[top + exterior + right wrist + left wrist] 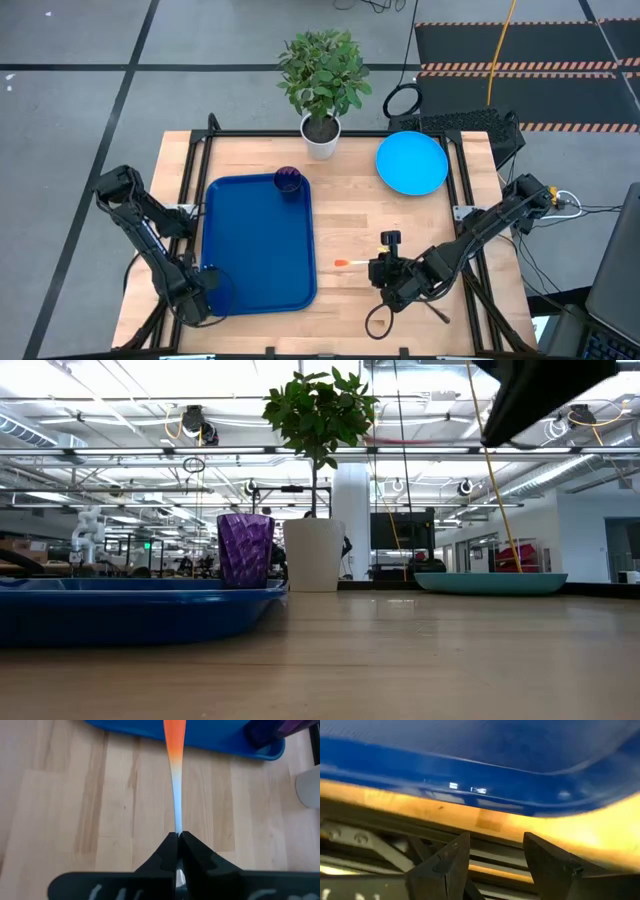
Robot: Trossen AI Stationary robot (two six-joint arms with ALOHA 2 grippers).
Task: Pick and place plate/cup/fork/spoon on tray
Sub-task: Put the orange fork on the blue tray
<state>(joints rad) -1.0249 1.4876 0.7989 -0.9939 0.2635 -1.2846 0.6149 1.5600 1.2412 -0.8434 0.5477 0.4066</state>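
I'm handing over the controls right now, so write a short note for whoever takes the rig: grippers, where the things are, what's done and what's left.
Right gripper: shut on the fork, held above the table right of the tray.
Left gripper: open, empty, waiting at the tray's near-left corner.
Done: the cup stands in the tray's far-right corner.
Left: place the fork; move the plate, at the table's far right. The spoon is on the table, partly hidden under the right gripper.

I see my left end effector (495, 865) with its two dark fingers (445, 867) apart. Past them is the blue tray's (485, 785) rim, lying on the wooden desk (410, 805).
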